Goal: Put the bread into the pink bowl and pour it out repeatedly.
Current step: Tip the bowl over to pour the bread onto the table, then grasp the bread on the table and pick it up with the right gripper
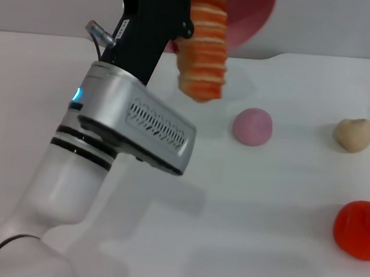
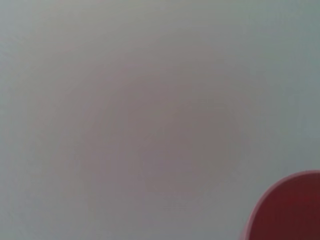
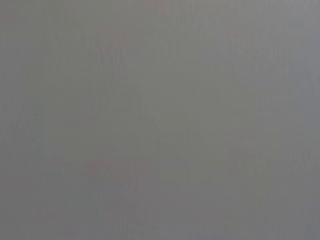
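Note:
In the head view my left arm is raised at the top left. My left gripper (image 1: 183, 29) holds the pink bowl (image 1: 250, 18) by its rim. The bowl is off the table and tipped steeply, and the top edge of the view cuts it. The bread (image 1: 206, 49), orange-and-cream striped, hangs on end in front of the bowl's mouth with its lower end over the far part of the table. I cannot tell whether it touches the table. The left wrist view shows only a piece of the pink bowl (image 2: 290, 210) against plain grey. My right gripper is out of view.
On the white table (image 1: 261, 236) lie a small pink ball (image 1: 252, 126) in the middle, a small tan lump (image 1: 353, 134) at the far right and a red-orange lump (image 1: 360, 229) at the right edge. My left arm's silver and white links (image 1: 135, 118) cover the left side.

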Controlling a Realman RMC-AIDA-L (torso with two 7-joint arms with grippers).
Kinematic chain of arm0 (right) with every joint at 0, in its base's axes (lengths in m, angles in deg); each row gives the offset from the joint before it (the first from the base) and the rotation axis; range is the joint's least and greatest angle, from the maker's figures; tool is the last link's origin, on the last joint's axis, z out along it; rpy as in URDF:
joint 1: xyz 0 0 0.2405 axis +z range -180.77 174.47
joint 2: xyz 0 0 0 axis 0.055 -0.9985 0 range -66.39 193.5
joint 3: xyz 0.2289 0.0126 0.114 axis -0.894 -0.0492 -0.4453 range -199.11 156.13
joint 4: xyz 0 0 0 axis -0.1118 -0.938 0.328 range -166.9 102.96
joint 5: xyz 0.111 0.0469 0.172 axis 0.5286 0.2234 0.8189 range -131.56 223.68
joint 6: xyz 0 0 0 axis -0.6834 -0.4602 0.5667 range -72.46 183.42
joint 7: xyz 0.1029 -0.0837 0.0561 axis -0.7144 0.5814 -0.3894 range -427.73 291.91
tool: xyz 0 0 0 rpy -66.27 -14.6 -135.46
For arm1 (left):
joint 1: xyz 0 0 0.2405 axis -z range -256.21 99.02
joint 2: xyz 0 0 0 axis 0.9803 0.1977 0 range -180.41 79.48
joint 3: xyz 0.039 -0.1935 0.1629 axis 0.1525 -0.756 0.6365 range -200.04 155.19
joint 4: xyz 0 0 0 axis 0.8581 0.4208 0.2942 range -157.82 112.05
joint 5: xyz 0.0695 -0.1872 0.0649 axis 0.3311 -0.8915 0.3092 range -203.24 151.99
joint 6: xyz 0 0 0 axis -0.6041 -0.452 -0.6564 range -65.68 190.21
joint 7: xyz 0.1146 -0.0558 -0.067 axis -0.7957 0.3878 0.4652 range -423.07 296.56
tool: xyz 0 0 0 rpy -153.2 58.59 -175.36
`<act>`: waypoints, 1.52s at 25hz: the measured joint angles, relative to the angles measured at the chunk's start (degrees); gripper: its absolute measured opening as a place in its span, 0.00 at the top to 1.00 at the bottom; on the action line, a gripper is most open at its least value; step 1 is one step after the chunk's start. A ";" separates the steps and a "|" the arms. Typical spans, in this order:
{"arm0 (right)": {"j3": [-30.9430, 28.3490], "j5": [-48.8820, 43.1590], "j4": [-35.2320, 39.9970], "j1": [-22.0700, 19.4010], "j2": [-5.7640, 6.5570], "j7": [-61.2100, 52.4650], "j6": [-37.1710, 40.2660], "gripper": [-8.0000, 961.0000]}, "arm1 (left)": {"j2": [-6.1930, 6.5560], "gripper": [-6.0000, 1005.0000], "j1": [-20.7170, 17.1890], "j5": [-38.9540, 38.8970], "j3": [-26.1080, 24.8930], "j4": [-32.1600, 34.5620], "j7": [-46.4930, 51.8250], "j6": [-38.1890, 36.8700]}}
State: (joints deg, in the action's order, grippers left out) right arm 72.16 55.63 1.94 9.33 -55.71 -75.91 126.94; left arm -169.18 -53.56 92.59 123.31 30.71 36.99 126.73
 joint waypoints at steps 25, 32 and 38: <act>0.03 0.01 -1.16 0.85 0.09 0.00 -0.27 0.47 | 0.60 0.95 -0.07 0.82 -12.77 5.41 12.97 -27.24; 0.03 0.01 -1.51 1.02 0.01 -0.61 -1.07 0.47 | 0.61 0.95 2.46 0.76 -27.91 8.37 20.44 -54.74; -0.14 0.01 -2.06 2.08 0.24 -3.35 -4.48 0.47 | 0.62 0.95 6.13 0.03 -41.99 8.90 23.84 -78.61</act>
State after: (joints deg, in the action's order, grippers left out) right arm 72.02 55.64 -0.12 11.41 -55.47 -79.26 122.46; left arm -168.57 -47.44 92.62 81.32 39.61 60.84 48.12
